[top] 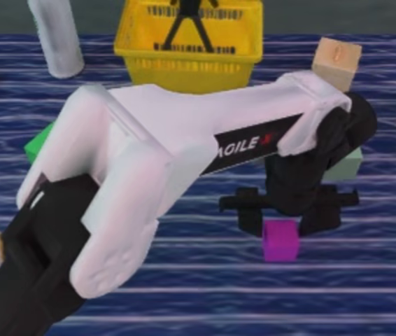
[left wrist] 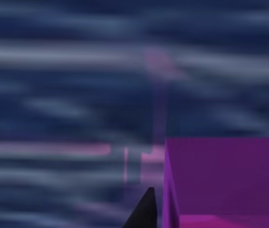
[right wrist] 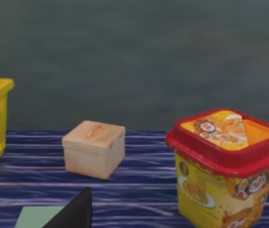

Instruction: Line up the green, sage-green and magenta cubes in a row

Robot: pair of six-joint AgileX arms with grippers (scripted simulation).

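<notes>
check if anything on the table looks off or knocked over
Nothing looks spilled, tipped or damaged. The magenta cube sits flat below the left gripper; the sage-green cube and green cube are partly hidden by the arm. The basket, tan box and noodle tub stand upright.

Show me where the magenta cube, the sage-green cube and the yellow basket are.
magenta cube (top: 280, 240): top view, front face.
sage-green cube (top: 348, 166): top view, visible corner beside the arm.
yellow basket (top: 187, 59): top view, front wall.
</notes>
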